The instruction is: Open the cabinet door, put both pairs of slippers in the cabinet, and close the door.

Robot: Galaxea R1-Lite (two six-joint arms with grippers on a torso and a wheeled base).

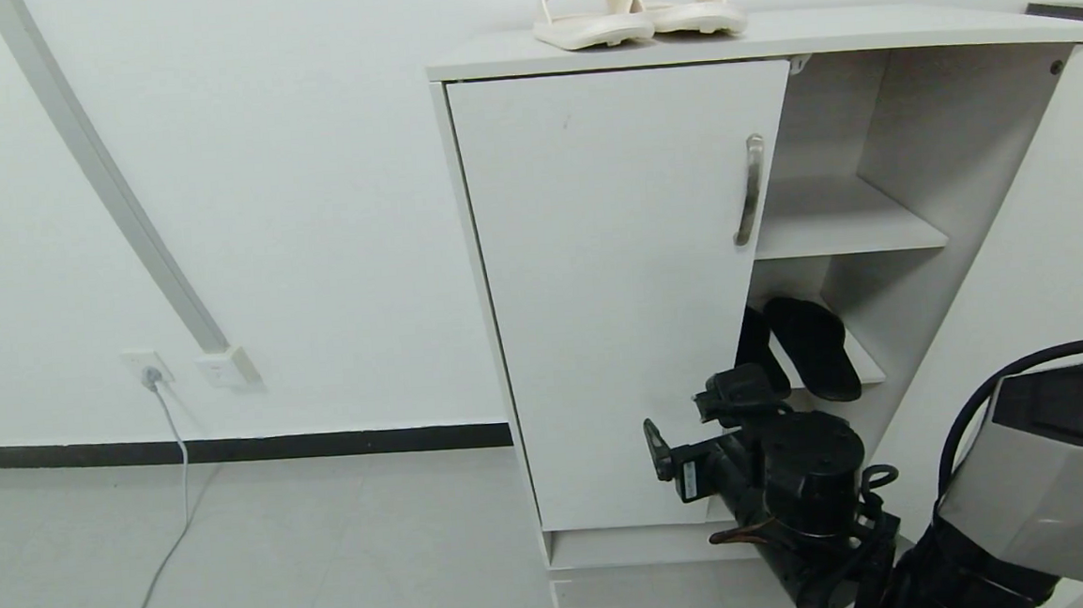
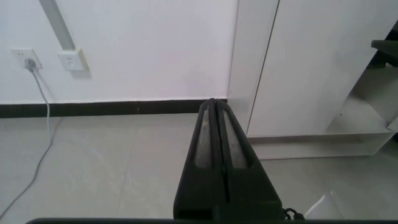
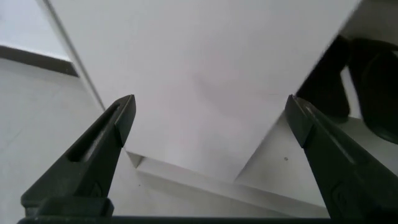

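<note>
The black slippers are inside the cabinet, low down on the lower shelf. They are tipped up with their heels toward the room. 1 of them is partly hidden behind the left door. The cream slippers sit side by side on top of the cabinet, near its front edge, above the left door.

The left door is shut. It has a long silver handle on its right edge. The right door is swung wide open, so you can see in. The upper shelf is bare.

The right gripper is low down, just in front of the bottom corner of the left door, near the black slippers. Its jaws are wide apart and hold nothing. The left gripper points at the floor to the left of the cabinet. Its 2 jaws are pressed flat together with nothing between them.

Left of the cabinet is a white wall. A socket is on it, and a grey cord hangs from it down to the floor.
</note>
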